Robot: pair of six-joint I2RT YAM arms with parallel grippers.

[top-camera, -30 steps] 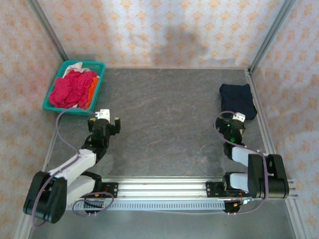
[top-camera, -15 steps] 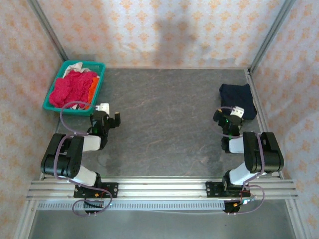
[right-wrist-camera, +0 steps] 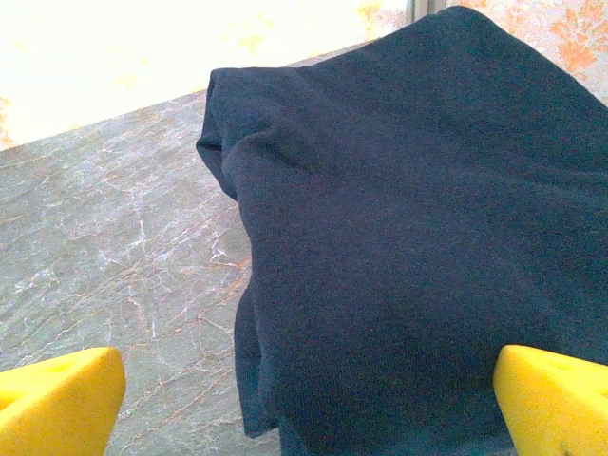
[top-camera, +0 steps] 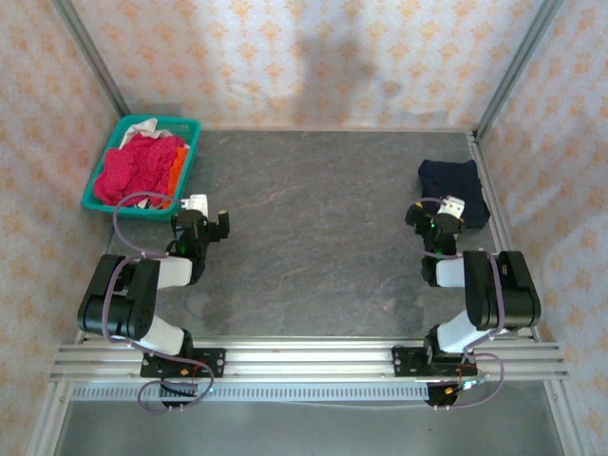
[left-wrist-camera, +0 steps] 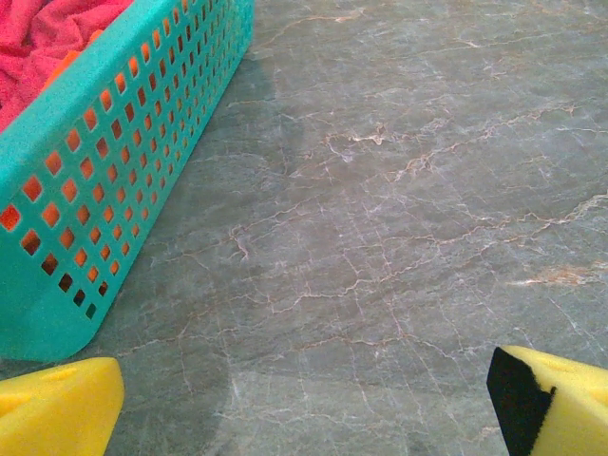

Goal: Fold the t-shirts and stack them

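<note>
Left fingers (left-wrist-camera: 57, 408) and right fingers (right-wrist-camera: 57, 399) both stand apart, empty. Folded navy t-shirt (right-wrist-camera: 408, 237) lies at the far right of the desk (top-camera: 323, 209), apparently as the stack's base; a crumpled magenta-red t-shirt (top-camera: 133, 171) sits in the teal basket (left-wrist-camera: 114, 161), near the left fingers, likely the next pick.
</note>
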